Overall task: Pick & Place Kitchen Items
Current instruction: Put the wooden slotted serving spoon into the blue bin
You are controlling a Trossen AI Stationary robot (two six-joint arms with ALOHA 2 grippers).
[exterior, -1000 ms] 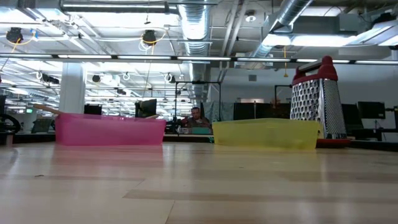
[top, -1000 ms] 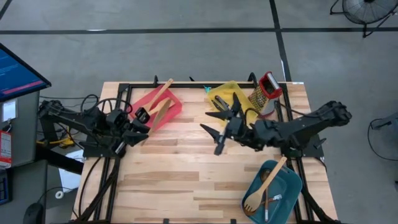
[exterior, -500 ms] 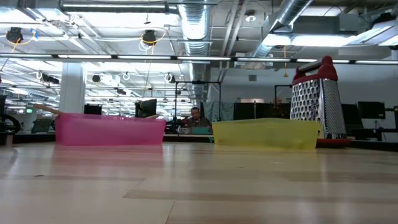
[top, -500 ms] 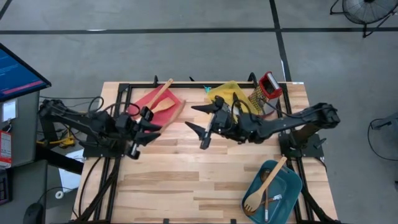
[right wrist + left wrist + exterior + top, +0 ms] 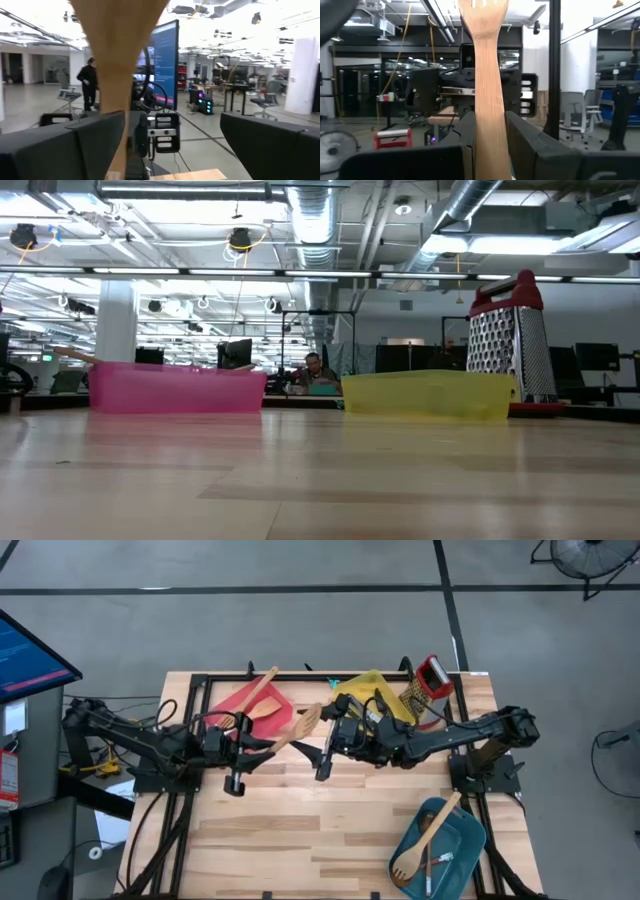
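The left gripper (image 5: 262,743) clamps the handle of a wooden turner (image 5: 300,724), holding it in the air over the table (image 5: 300,830) between the red tray (image 5: 222,703) and yellow tray (image 5: 352,686). The right gripper (image 5: 328,736) stands wide open around the blade end. This looks like a handover; next the right must close before the left lets go.

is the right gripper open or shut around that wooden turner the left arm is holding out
Open. The right gripper has its fingers spread wide either side of the wooden turner, while the left gripper clamps the handle.
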